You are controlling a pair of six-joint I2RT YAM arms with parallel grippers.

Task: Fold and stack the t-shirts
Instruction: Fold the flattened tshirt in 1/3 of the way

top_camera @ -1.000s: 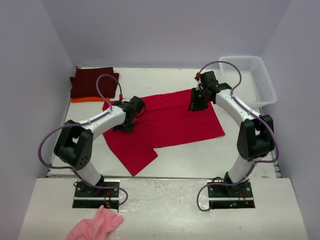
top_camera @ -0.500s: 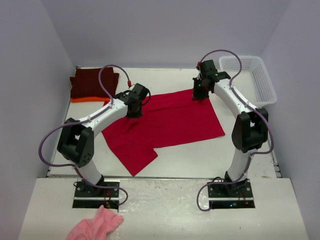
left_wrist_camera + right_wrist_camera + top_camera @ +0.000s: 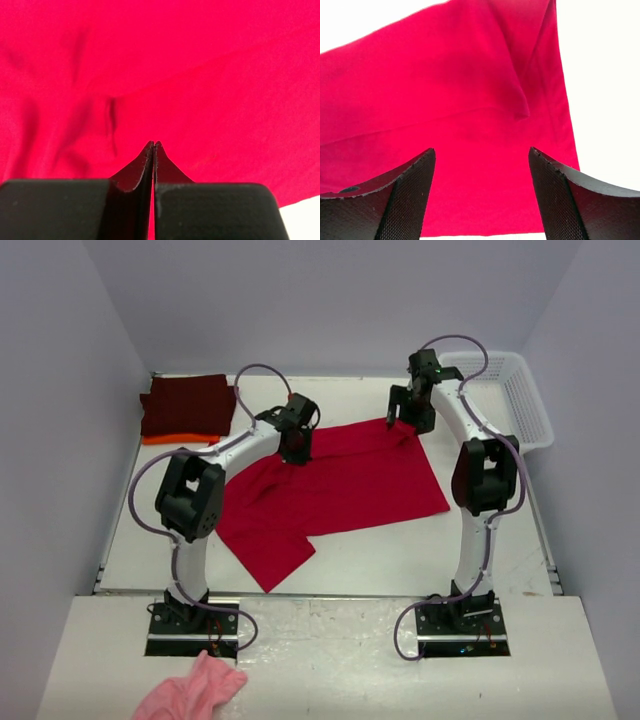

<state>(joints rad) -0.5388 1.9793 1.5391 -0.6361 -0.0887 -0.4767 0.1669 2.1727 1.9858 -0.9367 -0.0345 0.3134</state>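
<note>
A bright red t-shirt [image 3: 350, 480] lies spread across the middle of the table, one sleeve pointing to the near left. My left gripper [image 3: 297, 451] is over its far left part, jaws pressed together [image 3: 153, 143] with nothing between them. My right gripper [image 3: 398, 423] hovers over the shirt's far right corner. Its fingers [image 3: 481, 150] stand wide apart with nothing between them, and red cloth [image 3: 445, 100] with a small turned-over flap lies below. A folded dark maroon t-shirt [image 3: 185, 403] rests on a folded orange t-shirt [image 3: 165, 439] at the far left.
A white plastic basket [image 3: 505, 395] stands at the far right corner. A small pink fluffy cloth [image 3: 195, 690] lies on the near ledge by the left arm's base. Walls close the table in at the left, back and right.
My left gripper shut and moved to the right and farther back. My right gripper moved to the far right corner, closed there, then opened.
</note>
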